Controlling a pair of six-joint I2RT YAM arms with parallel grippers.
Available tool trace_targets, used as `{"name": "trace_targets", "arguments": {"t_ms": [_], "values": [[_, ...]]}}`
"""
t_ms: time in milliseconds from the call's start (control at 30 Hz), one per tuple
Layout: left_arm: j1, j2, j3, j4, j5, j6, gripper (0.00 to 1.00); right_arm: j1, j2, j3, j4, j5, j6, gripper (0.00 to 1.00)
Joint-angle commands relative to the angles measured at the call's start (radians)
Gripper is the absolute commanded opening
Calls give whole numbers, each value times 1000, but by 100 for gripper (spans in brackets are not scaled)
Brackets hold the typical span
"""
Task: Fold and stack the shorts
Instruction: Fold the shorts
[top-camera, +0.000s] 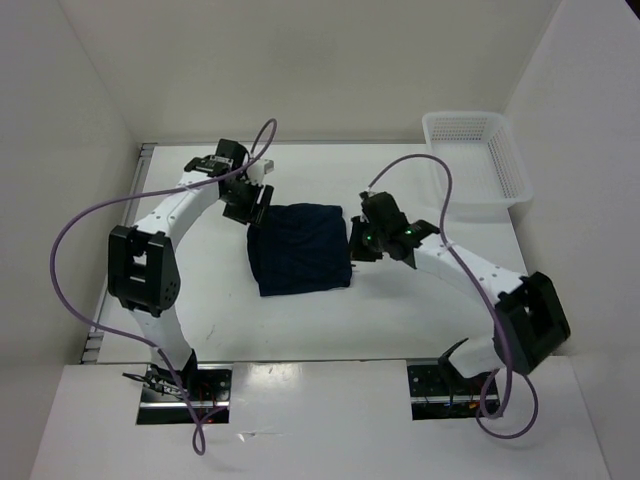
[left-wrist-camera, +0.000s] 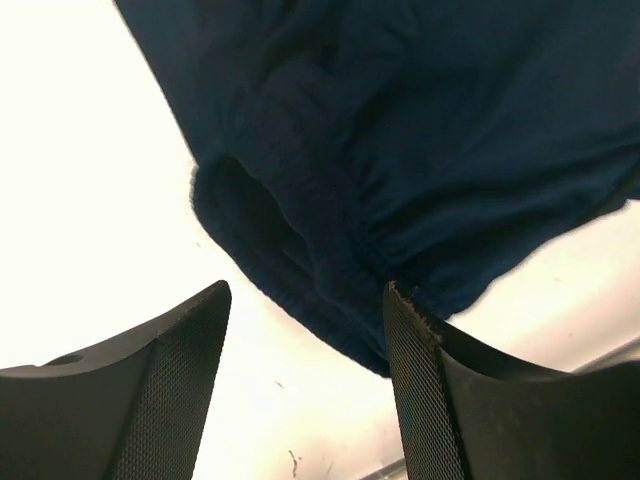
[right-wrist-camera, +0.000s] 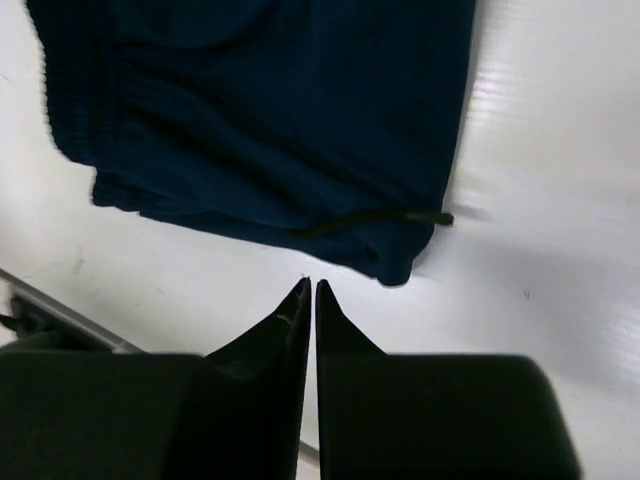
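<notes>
Navy shorts (top-camera: 300, 248) are lying folded; I am holding my left pincer (left-wrist-camera: 307, 300) apart, my right pincer (right-wrist-camera: 311, 290) together, empty.

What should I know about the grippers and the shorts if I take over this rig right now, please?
Left gripper: jaws open, nothing between them, at the far-left corner of the shorts.
Right gripper: jaws shut, holding nothing, beside the shorts' right edge near the drawstring.
Shorts: mid-table, folded into a compact rectangle; neither gripper holds them.
Done: the fold, by the look of it.
Left: bring the right gripper over to the shorts' left side, beside the left gripper, and work on them further. No second pair is in view to stack on. The white basket sits at the far right corner.
</notes>
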Motion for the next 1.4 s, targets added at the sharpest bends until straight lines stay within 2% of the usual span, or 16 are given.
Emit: {"name": "trace_targets", "arguments": {"t_ms": [0,67,233,367,633,833,1000,1200,1233,1267,1300,1333,1367], "values": [[6,74,36,41,-65,4,71,73,132,121,50,19,-51,5],[6,106,46,78,-88,4,71,152,187,217,69,66,-94,5],[6,157,59,119,-174,4,72,230,372,424,120,109,-173,4],[6,177,59,145,-208,4,72,268,490,506,135,88,-213,1],[6,226,108,168,-176,4,74,354,689,580,94,23,-311,0],[15,263,118,168,-167,4,74,380,722,603,84,36,-352,0],[15,263,128,168,-157,4,74,380,809,661,34,57,-361,0],[15,207,128,158,-157,4,74,380,731,661,25,117,-361,0],[15,192,150,146,-157,4,74,380,709,661,25,143,-361,4],[15,183,159,135,-157,4,78,380,658,661,25,157,-361,19],[15,174,159,135,-157,4,80,380,628,661,14,170,-361,25],[15,152,174,126,-157,4,81,380,596,661,14,199,-361,37],[15,141,191,125,-157,4,81,380,562,661,14,213,-361,43]]}}
